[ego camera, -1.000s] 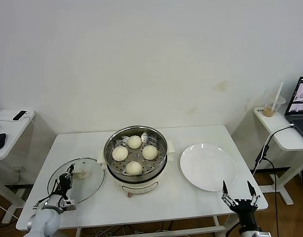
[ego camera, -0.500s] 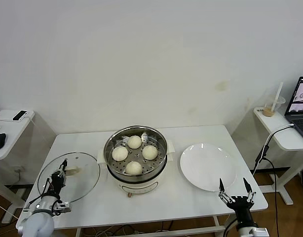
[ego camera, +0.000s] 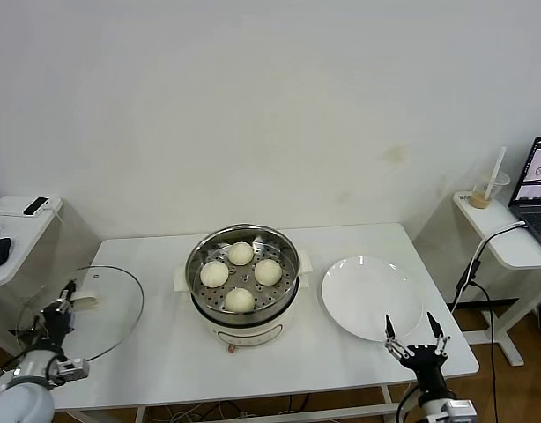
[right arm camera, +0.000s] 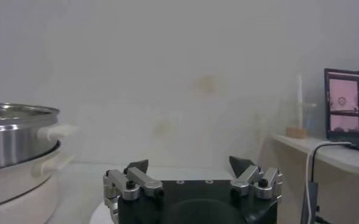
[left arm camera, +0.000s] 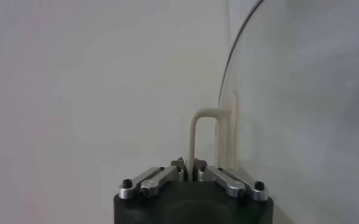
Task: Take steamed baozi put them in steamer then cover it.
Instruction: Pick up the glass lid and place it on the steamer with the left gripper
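I have the left tool (ego camera: 66, 304) clenched on the cream-white oblong handle (left arm camera: 205, 137) of the round clear glass cover with a metal rim (ego camera: 81, 313), and the cover hangs tilted in the air over the left edge of the white table (ego camera: 341, 361), well apart from the round shiny stainless-steel steamer on its white electric base (ego camera: 242, 280). The four small cream-white steamed baozi (ego camera: 240, 275) lie on the perforated tray inside the steamer, at the middle of the table, so I judge that only the covering step is left. The main risk is the grip: the left wrist view shows the fingers pinching a thin loop of the handle, and the heavy glass could swing or slip out during the carry. A tilted cover could also strike the steamer's rim, land askew, or press on a bun. The right tool (ego camera: 415, 339) stands released and idle off the near right corner, just beside the flat white round plate (ego camera: 371, 298); it must remain clear.
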`<state>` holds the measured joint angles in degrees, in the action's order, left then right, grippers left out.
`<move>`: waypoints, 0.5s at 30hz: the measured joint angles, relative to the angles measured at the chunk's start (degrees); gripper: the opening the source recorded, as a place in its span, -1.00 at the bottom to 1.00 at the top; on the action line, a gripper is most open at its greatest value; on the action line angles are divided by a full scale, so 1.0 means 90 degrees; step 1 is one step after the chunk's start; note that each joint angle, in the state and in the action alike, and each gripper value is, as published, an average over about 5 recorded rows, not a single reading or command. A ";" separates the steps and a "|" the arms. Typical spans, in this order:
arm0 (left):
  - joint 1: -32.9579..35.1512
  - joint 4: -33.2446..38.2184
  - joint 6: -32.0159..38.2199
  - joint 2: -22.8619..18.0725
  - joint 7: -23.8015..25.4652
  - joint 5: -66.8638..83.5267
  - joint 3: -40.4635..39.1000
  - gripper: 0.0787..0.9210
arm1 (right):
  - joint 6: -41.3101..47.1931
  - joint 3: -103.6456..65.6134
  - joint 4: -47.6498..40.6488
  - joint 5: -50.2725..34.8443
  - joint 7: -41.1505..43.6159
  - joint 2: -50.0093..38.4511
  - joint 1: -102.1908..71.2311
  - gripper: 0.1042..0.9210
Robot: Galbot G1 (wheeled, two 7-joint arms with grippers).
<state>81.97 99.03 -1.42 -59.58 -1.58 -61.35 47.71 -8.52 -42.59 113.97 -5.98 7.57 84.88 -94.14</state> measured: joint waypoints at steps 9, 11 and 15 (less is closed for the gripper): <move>0.0207 0.1069 -0.0505 0.0077 0.0484 0.0287 -0.0012 -0.83 | -0.0017 0.0062 -0.0126 0.0109 0.0046 -0.0048 0.0056 0.76; 0.0191 0.1296 -0.0630 0.0116 0.0590 0.0282 -0.0115 -0.83 | -0.0023 0.0086 -0.0157 0.0166 0.0063 -0.0042 0.0062 0.76; 0.0065 0.1688 -0.0895 0.0207 0.0802 0.0229 -0.0411 -0.83 | -0.0032 0.0155 -0.0213 0.0328 0.0100 -0.0010 0.0076 0.76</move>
<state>82.56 114.22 -9.48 -57.71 5.63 -59.29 44.01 -8.80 -41.20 112.06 -3.03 8.47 84.79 -93.45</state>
